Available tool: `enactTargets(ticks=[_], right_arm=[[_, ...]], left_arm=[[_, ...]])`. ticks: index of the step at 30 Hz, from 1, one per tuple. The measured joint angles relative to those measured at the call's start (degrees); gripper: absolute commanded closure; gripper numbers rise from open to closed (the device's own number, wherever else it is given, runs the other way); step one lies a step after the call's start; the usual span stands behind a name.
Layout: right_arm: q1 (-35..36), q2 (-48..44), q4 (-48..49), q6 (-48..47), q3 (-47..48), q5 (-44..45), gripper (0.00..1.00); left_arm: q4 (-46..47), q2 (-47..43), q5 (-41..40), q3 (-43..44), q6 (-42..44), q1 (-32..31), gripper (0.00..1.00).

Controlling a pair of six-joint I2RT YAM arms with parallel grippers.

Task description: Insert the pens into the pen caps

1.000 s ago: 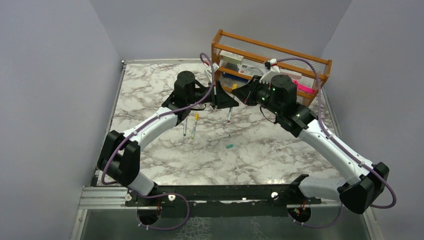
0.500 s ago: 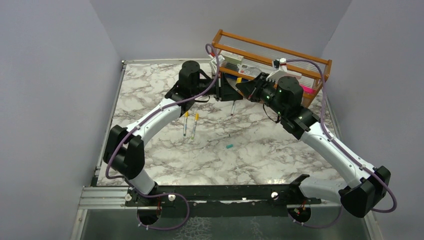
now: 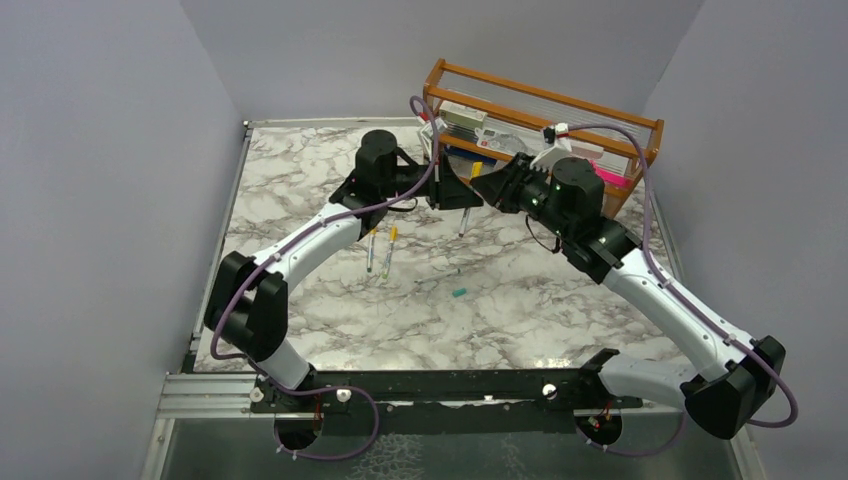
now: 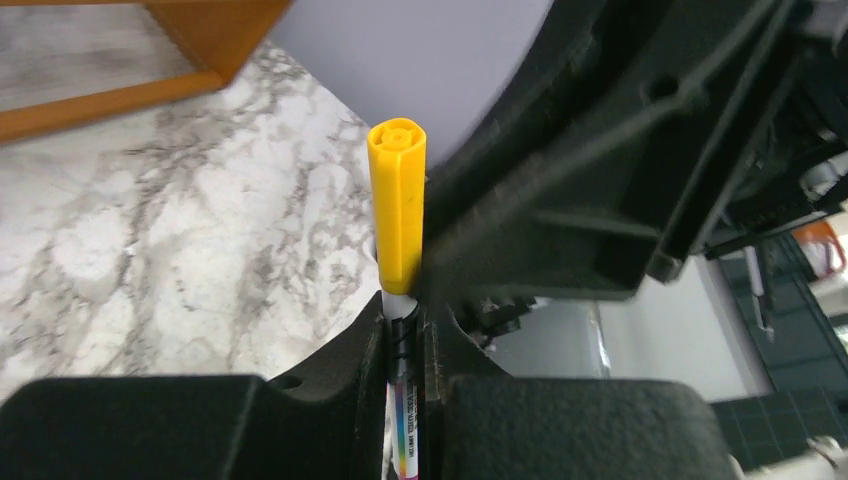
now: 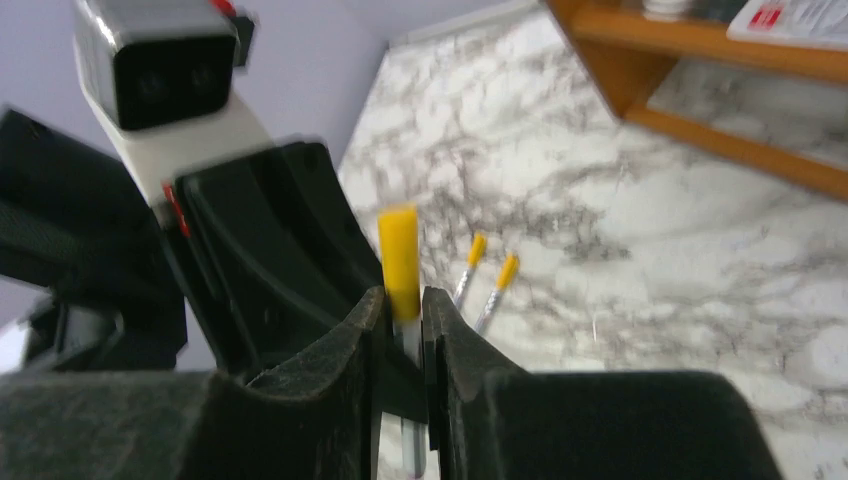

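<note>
Honestly, the loose teal cap sits midway across the bench. Toward the far edge, the left gripper pinches a pen wearing its yellow cap. The right gripper flanks it, grip unclear. A crooked tug could unseat that cap.

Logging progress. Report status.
Left gripper shut on pen. Right gripper opening around yellow cap, cap on pen. Teal cap loose on table.

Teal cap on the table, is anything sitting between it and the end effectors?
Nothing visible. The teal cap lies alone on marble, nearer than the left end effector and right end effector; the two yellow-capped pens lie apart, to its left.
</note>
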Motion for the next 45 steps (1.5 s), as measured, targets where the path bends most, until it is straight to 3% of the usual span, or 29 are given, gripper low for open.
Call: enactTargets(ticks=[4, 10, 14, 18, 27, 32, 38, 45], right_arm=[[2.27, -1.16, -4.66, 1.20, -0.42, -1.07, 0.58], [2.86, -3.21, -7.45, 1.44, -0.42, -0.33, 0.56], [2.86, -4.66, -9.38, 1.40, -0.39, 2.21, 0.56], [2.86, -4.92, -11.52, 1.42, -0.44, 3.26, 0.57], [2.86, -4.92, -12.41, 1.79, -2.08, 3.30, 0.57], [2.86, -4.92, -12.70, 1.79, -2.58, 3.21, 0.57], [2.86, -4.92, -12.81, 1.81, -4.44, 2.86, 0.57], [2.86, -4.90, -13.07, 1.81, -5.31, 2.27, 0.57]], left_arm=[[3.08, -3.52, -2.58, -7.30, 2.12, 1.33, 1.00], [2.71, -5.99, -4.79, -13.51, 6.47, 4.15, 1.00], [-5.22, -6.32, -10.23, -13.55, 12.20, 4.50, 1.00], [-17.35, -6.08, -21.42, -12.57, 18.67, 4.50, 1.00], [-33.09, -0.59, -41.03, -11.87, 24.72, 5.22, 1.00], [-36.41, 2.45, -45.18, -11.89, 25.94, 5.25, 0.99], [-37.75, 3.87, -46.60, -12.07, 26.10, 5.25, 0.87], [-37.97, 4.94, -46.58, -12.07, 25.77, 5.25, 0.82]])
